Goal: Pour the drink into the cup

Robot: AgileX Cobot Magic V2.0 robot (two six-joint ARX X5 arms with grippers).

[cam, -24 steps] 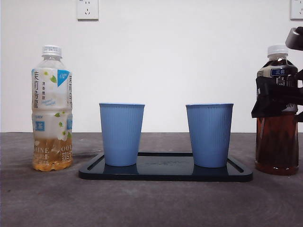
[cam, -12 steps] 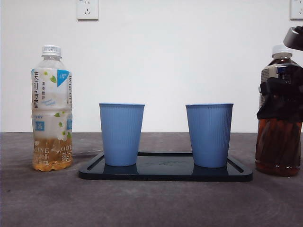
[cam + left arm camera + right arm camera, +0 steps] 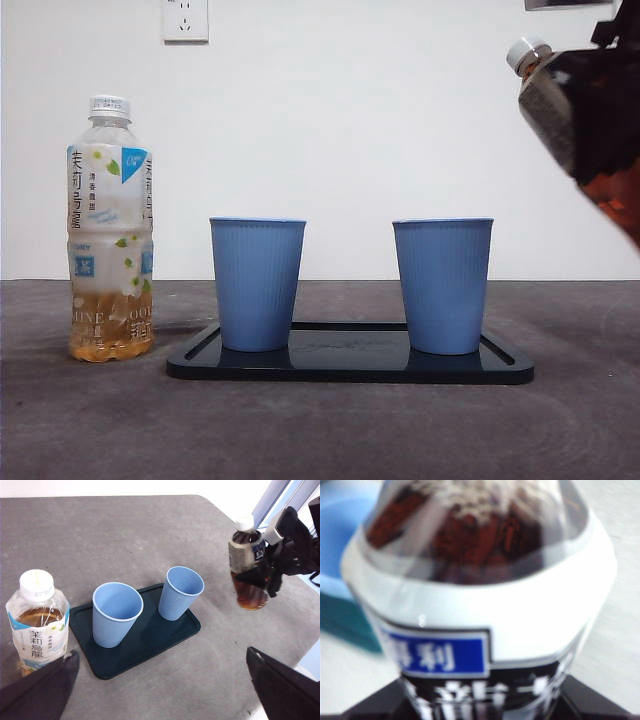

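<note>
Gripping the dark tea bottle (image 3: 585,120) around its middle, the right gripper (image 3: 280,562) holds it clear of the table at the upper right of the front view, tilted so its white cap (image 3: 524,52) points up and toward the left. In the left wrist view the same bottle hangs at the upper right of the frame, well apart from the cups, with black jaws clamped on its label band. Close up in the right wrist view, the bottle fills the frame: brown liquid above a white band, then a blue patch with white Chinese characters that are too blurred to read for certain, and a black band with white writing below.

Two ribbed blue cups stand upright on a dark tray (image 3: 350,368) at the lower centre of the front view — the left cup (image 3: 257,284) and the right cup (image 3: 442,285), apart from each other. Both look empty from above.

At the left of the front view stands a jasmine tea bottle (image 3: 110,230), upright on the grey table (image 3: 320,430), white cap on, pale amber liquid low inside. Its label carries green leaves, white flowers and vertical Chinese writing — 茉莉烏龍 as read in the left wrist view.

Spread wide at the bottom corners of its own view, the left gripper (image 3: 165,690) holds nothing
</note>
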